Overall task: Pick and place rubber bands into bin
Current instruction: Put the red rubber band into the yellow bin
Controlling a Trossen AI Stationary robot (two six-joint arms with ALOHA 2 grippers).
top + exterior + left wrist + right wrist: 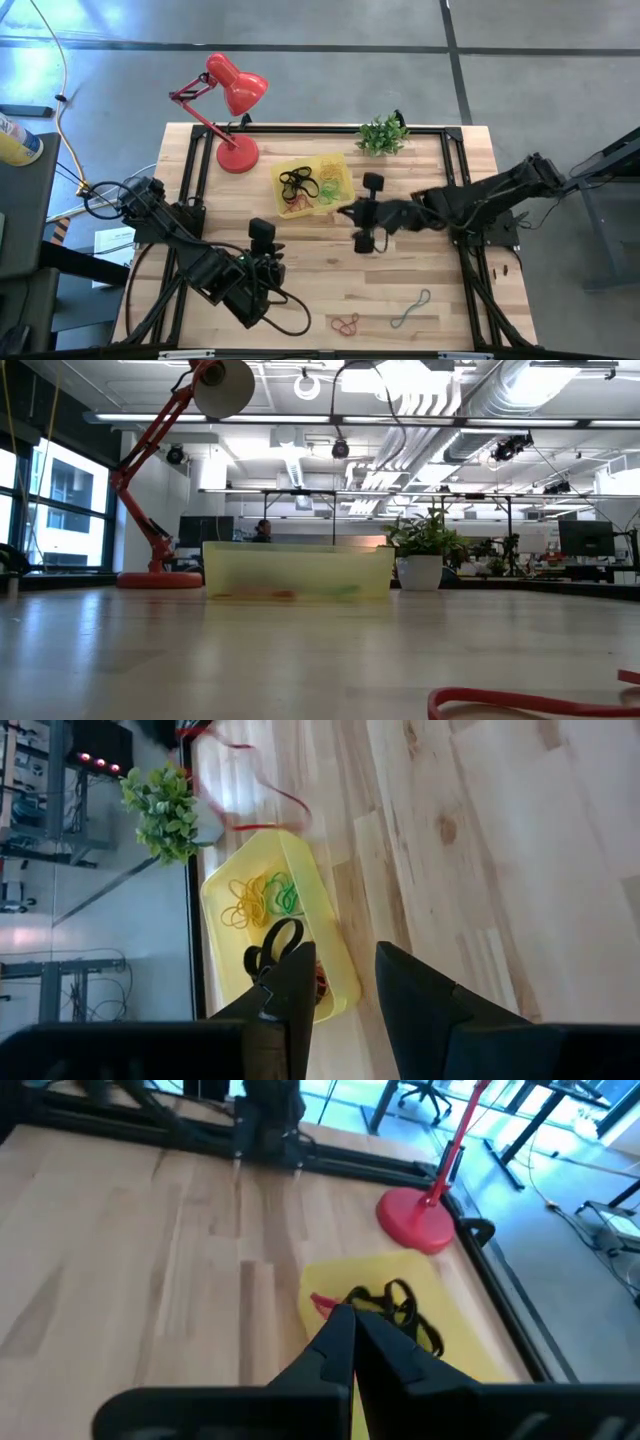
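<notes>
The yellow bin (335,165) sits near the table's far edge and holds black (295,183), orange and green rubber bands; the left wrist view shows them too (262,900). My right gripper (348,212) (352,1320) is shut at the bin's right near corner, with a red rubber band (250,795) below it. My left gripper (263,238) (345,960) is open and empty, on the near side of the bin. A red band (345,322) (530,705) and a greenish band (410,308) lie flat near the table's near edge. My right gripper pinches the red rubber band between its two shut fingertips; a short red piece (322,1302) shows beside them. The fingers come slanting down from the table's right. The loop (262,790) hangs slack below them, blurred, by the bin's right end.
A red desk lamp (237,152) stands left of the bin and a small potted plant (383,135) right of it, both at the far edge. A black frame rail (300,130) runs along the table's far edge. Bare wood (330,265) lies between the bin and the loose bands.
</notes>
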